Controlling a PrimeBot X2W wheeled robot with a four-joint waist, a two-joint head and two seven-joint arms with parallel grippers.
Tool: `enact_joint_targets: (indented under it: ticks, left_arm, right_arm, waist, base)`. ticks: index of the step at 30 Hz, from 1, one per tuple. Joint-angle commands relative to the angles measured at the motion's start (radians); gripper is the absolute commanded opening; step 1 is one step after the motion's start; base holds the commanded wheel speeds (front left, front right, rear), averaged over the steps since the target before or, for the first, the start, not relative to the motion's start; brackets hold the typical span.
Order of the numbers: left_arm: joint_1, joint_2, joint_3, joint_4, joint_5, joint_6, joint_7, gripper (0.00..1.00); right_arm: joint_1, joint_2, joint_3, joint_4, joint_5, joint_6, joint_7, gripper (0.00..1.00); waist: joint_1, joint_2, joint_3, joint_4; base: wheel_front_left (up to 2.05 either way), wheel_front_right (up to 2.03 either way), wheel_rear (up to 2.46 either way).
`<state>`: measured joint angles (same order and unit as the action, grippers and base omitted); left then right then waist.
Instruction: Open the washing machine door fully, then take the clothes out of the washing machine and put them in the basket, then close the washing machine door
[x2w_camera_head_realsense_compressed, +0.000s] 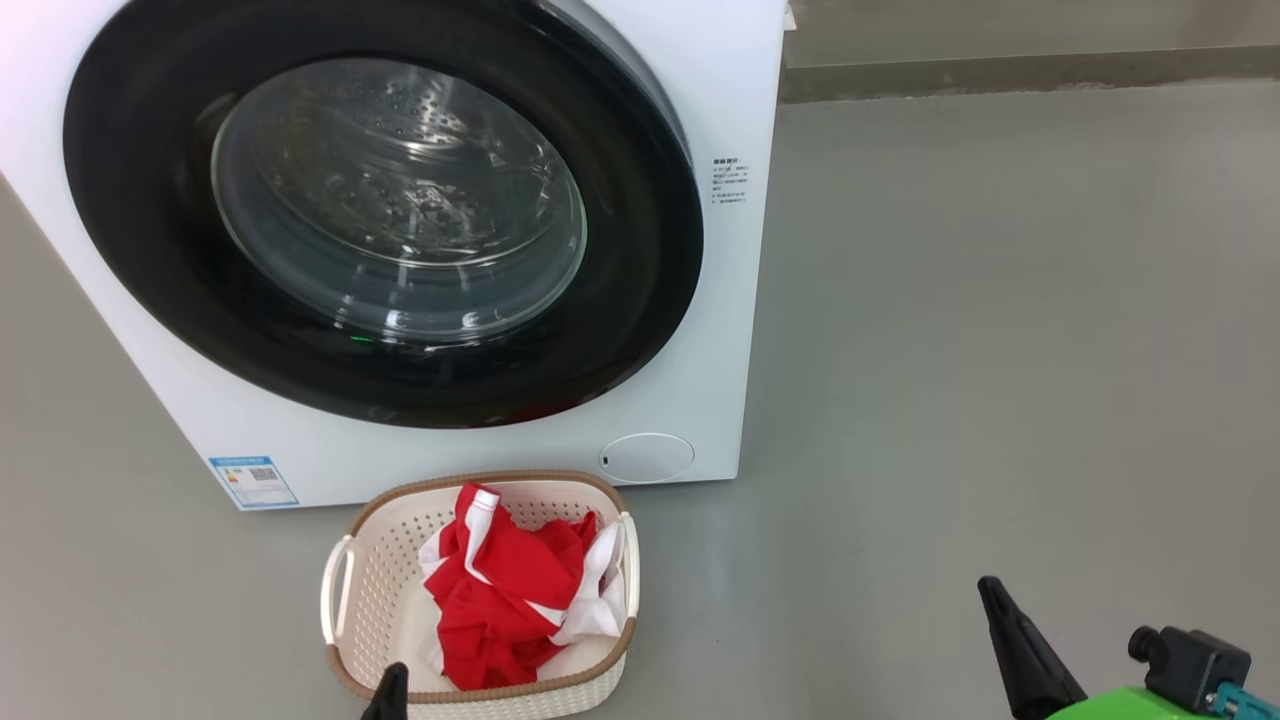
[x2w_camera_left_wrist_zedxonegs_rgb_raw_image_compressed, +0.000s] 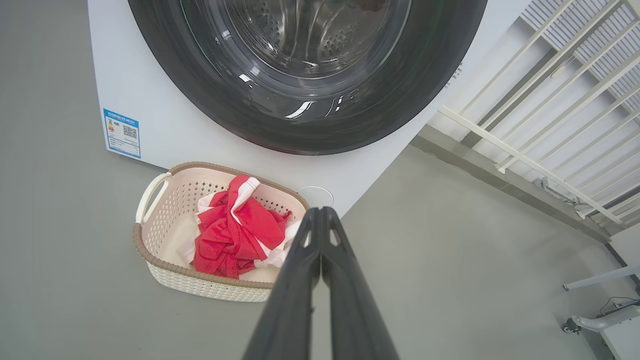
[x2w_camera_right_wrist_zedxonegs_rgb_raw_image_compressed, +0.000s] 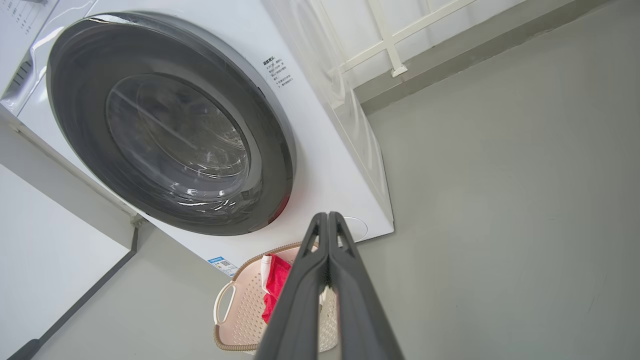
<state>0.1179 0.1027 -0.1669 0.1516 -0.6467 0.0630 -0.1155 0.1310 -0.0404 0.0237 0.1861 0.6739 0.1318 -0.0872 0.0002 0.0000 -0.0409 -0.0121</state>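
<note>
— Well, the door (x2w_camera_head_realsense_compressed: 640, 250) sits flush against the washer (x2w_camera_head_realsense_compressed: 720, 100), steel drum showing through the glass.
— And the clothes (x2w_camera_head_realsense_compressed: 505, 590)?
— Red and white, heaped in the basket (x2w_camera_head_realsense_compressed: 375, 600), which stands on the floor (x2w_camera_head_realsense_compressed: 1000, 350) just in front of the washer.
— Fingers?
— Left fingers (x2w_camera_left_wrist_zedxonegs_rgb_raw_image_compressed: 302, 270) pressed together, gripping nothing, at the basket's near edge. Right fingers (x2w_camera_right_wrist_zedxonegs_rgb_raw_image_compressed: 310, 280) closed and empty too, off to the right above the floor.

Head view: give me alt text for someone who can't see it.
Red and white clothes lie in a cream basket on the grey floor before a white washing machine with its round black-rimmed door shut. The left gripper tip shows by the basket, the right gripper at lower right, both shut.
</note>
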Motion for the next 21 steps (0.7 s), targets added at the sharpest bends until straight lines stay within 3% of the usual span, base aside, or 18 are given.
enact_joint_targets:
  ticks: [1,21]
  left_arm:
    - [-0.043,0.004,0.021,-0.017,-0.027,-0.009,0.004,0.0]
    - [-0.085,-0.003,0.074,0.007,-0.258,-0.053,0.05,0.0]
  right_arm:
    - [-0.055,-0.017,-0.001,-0.021,0.027,0.0,0.002,0.0]
    - [-0.098,-0.024,-0.022,-0.003,0.254,-0.001,0.04,0.0]
  waist:
    - [-0.0001,0.0,0.001,0.0]
    - [-0.0001,0.0,0.011,0.003]
  base:
    - [0.0,0.0,0.0]
    - [0.0,0.0,0.0]
